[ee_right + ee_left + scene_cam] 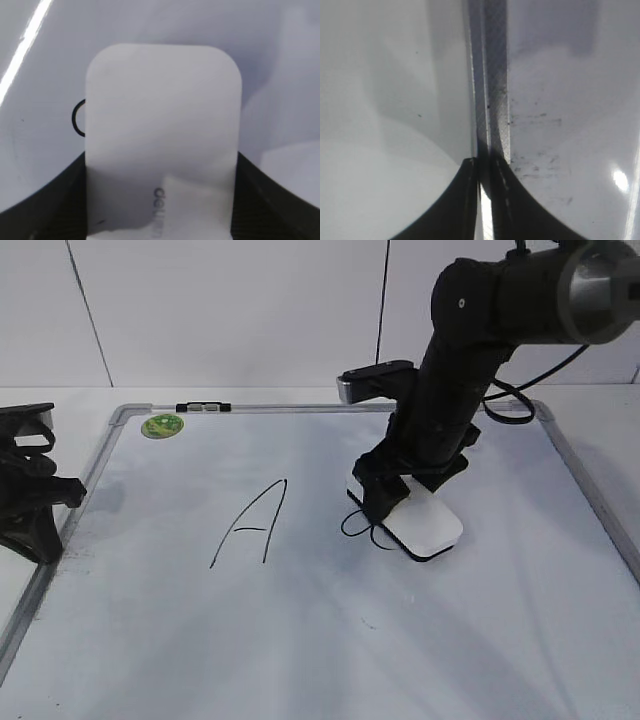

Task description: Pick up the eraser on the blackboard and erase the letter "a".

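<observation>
- Exterior: I have the right gripper (pixel 392 502) clamped on the eraser (pixel 425 525), flat on the blackboard (pixel 330 640); letter "a" (pixel 358 525) peeks out at its left edge.
- Left wrist: left gripper (pixel 482 200) jaws nearly closed, empty, parked at the frame.
- Right wrist: jaws flank the eraser's long sides; next wipe goes left.

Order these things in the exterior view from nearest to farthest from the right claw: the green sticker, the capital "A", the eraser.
1. The eraser, between the right claw's fingers.
2. The capital "A", to its left, mid-board.
3. The green sticker, at the far left corner.
</observation>
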Tool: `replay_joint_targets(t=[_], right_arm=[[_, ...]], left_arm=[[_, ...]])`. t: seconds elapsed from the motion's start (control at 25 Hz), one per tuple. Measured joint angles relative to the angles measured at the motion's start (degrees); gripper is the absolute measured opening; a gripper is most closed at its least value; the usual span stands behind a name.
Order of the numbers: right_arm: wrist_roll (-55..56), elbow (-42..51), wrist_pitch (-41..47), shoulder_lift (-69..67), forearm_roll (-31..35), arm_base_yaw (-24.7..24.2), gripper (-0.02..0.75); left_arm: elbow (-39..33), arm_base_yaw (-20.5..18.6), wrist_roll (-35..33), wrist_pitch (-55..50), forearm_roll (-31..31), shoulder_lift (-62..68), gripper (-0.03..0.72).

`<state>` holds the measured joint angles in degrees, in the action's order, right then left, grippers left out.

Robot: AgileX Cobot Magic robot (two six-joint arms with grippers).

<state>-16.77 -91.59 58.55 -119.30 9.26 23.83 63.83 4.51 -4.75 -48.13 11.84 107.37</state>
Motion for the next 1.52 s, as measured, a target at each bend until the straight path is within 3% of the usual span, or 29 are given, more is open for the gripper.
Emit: replay_joint_targets(t=[1.16,1.52], right_arm=[[0.11,-0.35,-3.48,-1.84,-0.83,0.10,0.517],[0.00,-0.35,-3.38,-1.97,-1.32,6.15,0.517]], left_arm=[[0.00,0.00,0.05,-0.10,0.00,0.00,0.043],[0.00,0.00,0.05,-0.10,-0.07,0.00,0.043]])
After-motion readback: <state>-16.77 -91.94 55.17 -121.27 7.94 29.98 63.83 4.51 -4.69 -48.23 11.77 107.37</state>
